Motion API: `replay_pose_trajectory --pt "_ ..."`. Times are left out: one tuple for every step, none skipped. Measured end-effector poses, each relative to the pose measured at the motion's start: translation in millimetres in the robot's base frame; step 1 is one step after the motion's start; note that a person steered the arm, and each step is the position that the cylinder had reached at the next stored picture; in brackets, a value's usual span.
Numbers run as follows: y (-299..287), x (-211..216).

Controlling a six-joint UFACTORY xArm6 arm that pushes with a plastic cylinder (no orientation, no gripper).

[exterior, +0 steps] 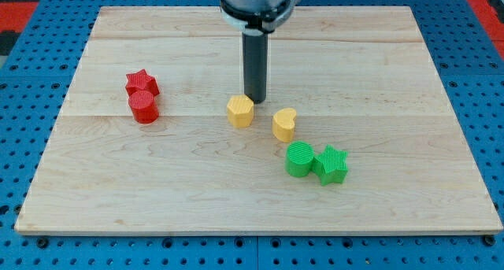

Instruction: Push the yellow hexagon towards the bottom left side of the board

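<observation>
The yellow hexagon (240,111) sits near the middle of the wooden board (157,191). My tip (253,101) stands just to the upper right of the hexagon, touching or nearly touching its top right edge. A yellow heart-shaped block (284,123) lies a little to the right of the hexagon, apart from it.
A red star (142,83) and a red cylinder (144,107) sit together at the view's left. A green cylinder (299,159) and a green star (331,164) touch each other lower right of the yellow heart. The board rests on a blue perforated table (31,81).
</observation>
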State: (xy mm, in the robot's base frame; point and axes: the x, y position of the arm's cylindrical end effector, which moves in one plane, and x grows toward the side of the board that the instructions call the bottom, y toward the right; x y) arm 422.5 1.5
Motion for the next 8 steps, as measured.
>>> replay_pose_trajectory --pt "-4 21" --pt "-14 31" --pt "-56 34" --pt "-75 50" --pt "-130 50" --pt "-163 53" --pt "-167 84" --pt "-183 108"
